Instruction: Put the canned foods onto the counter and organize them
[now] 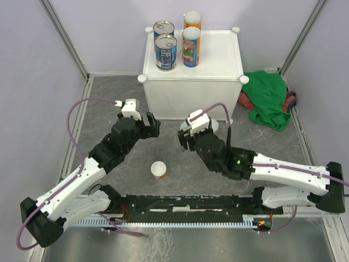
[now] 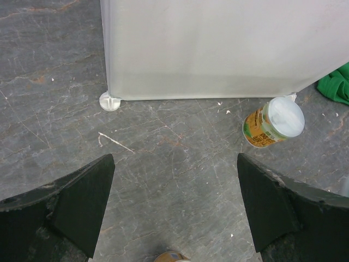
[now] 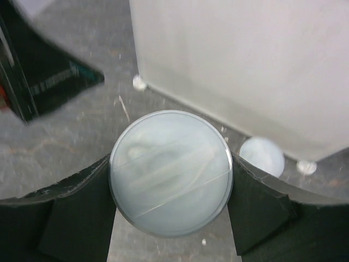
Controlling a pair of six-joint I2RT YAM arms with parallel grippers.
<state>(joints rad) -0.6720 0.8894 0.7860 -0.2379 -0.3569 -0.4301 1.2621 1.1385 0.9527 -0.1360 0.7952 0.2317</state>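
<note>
We are a bit past halfway. Four cans already stand on top of the counter (image 1: 218, 54): two blue cans (image 1: 165, 52) on the left, and two tall cans (image 1: 191, 46) just beside them. They sit close together in two neat rows. There looks to be room next to them for more.

Three cans are not up there yet. Our right hand (image 3: 170, 166) is closed on one of them, the pale-lid can (image 3: 170, 173). Its two fingers press on both sides of the can. The can is in front of the counter, and it is well off the floor (image 1: 109, 103).

The yellow can (image 2: 272, 123) sits on the floor near the counter's front right foot. The last can (image 1: 158, 170) stands on the floor between our two arms, well apart from the counter.

Our left hand (image 2: 174, 161) is wide open and holds nothing. It hangs over the floor in front of the counter.

We think the job now is to lift the pale-lid can up and set it beside the four. Then two more cans are left to pick up and line up.
</note>
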